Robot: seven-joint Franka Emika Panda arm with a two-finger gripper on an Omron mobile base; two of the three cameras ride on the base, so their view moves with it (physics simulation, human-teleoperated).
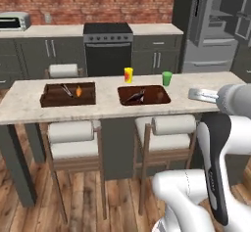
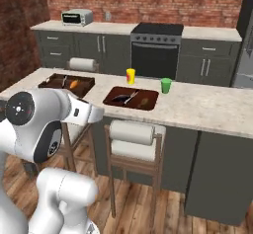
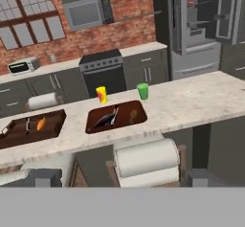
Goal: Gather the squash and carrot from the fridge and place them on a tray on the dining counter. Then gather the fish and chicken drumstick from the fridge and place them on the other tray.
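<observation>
Carrot (image 1: 78, 91) lies in the left tray (image 1: 49, 100) on the counter (image 1: 108, 109), beside a dark, slim item (too small to name). In the right tray (image 1: 162, 99) lie the fish (image 1: 134, 96) and a small brown piece. A yellow cup (image 1: 128, 74) and a green cup (image 1: 167, 78) stand just behind that tray. Stools (image 1: 73, 140) are tucked under the counter's near edge. The fridge (image 3: 196, 25) stands open at the far right. The end effector (image 3: 119, 177) has its fingers spread wide, holding nothing.
</observation>
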